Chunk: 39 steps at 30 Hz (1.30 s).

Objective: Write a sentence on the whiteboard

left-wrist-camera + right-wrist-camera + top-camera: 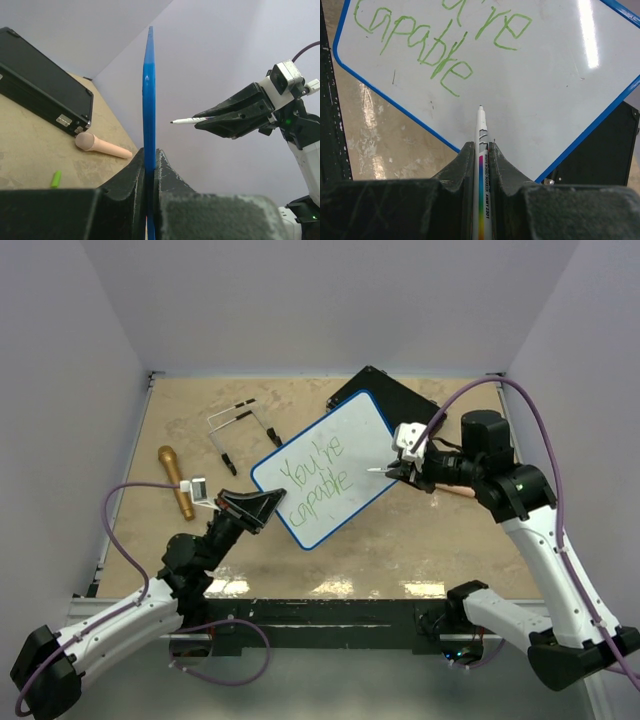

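Note:
The whiteboard (340,455) is a white board with a blue rim, held up off the table at a tilt. My left gripper (262,508) is shut on its lower-left edge. In the left wrist view the whiteboard (148,100) shows edge-on as a blue strip pinched in my left gripper (150,152). The sentence (315,477) in green reads "You're capable" in two lines, and the sentence (435,50) shows partly in the right wrist view. My right gripper (480,147) is shut on a white marker (482,135). The marker (187,120) points at the board's face, its tip a short gap off.
A black case (385,390) lies behind the board at the back. A golden microphone-shaped object (177,482) and a thin metal frame (240,430) lie at the left. A peach handle (102,145) and a small green cap (56,178) rest on the tan table.

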Available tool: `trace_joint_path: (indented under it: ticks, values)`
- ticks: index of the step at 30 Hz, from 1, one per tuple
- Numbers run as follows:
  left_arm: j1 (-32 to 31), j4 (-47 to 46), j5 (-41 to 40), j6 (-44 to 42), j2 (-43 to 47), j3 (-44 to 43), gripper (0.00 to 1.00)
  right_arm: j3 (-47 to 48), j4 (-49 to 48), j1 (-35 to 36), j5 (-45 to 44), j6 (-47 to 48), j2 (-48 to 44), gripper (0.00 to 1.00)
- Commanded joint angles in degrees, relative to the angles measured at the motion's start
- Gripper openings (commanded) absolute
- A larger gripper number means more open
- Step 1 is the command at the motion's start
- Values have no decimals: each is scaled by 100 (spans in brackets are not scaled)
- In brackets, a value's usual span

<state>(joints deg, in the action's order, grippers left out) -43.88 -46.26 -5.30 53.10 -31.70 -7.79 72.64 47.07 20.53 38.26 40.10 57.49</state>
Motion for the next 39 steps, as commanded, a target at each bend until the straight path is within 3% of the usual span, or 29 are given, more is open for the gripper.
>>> trace_joint_path:
  ticks: [1,17,39]
  values:
    - [2,-1104,-182,262,-2,-65,0,153,-207,-14,23,-19,121,0]
    - [11,-1175,-85,288,-73,-100,0,145,-787,276,-732,-468,385,0]
    - [11,-1306,20,271,-125,-91,0,136,-813,337,-293,-503,631,0]
